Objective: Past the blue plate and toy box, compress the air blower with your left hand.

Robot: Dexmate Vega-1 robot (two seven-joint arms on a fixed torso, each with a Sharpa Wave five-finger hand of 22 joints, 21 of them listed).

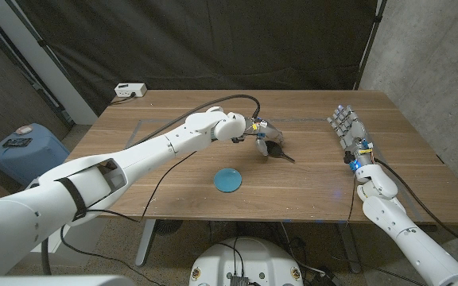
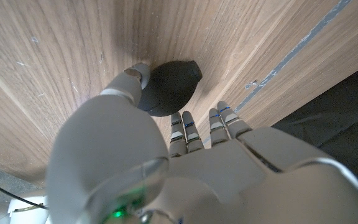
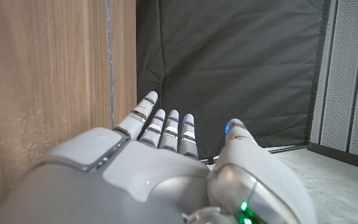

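Step in hand: the left hand point(image 1: 259, 129) is reaching past the blue plate point(image 1: 228, 179) and closing around the air blower point(image 1: 277, 148), judging from how the fingers are lying.
Air blower: it is sitting on the desk point(image 1: 173, 111) near the middle, beyond the blue plate from the robot; its black bulb point(image 2: 169, 87) is lying against the wood, with the nozzle pointing toward the robot's right and slightly toward the robot.
Left hand state: in the left wrist view the thumb point(image 2: 132, 84) is touching one side of the bulb and the fingers point(image 2: 184, 127) are lying along the other side, but the hand is not yet gripping the air blower; the bulb is not being squeezed yet.
Key relation: the bulb is sitting directly between thumb and fingers, its long axis running across the grip, so pressing them together should be compressing it squarely.
Nearer arm: the left arm is right at the air blower; the right hand point(image 1: 355, 139) is waiting well apart near the desk's right edge, fingers extended and holding nothing.
Toy box: I am not making one out.
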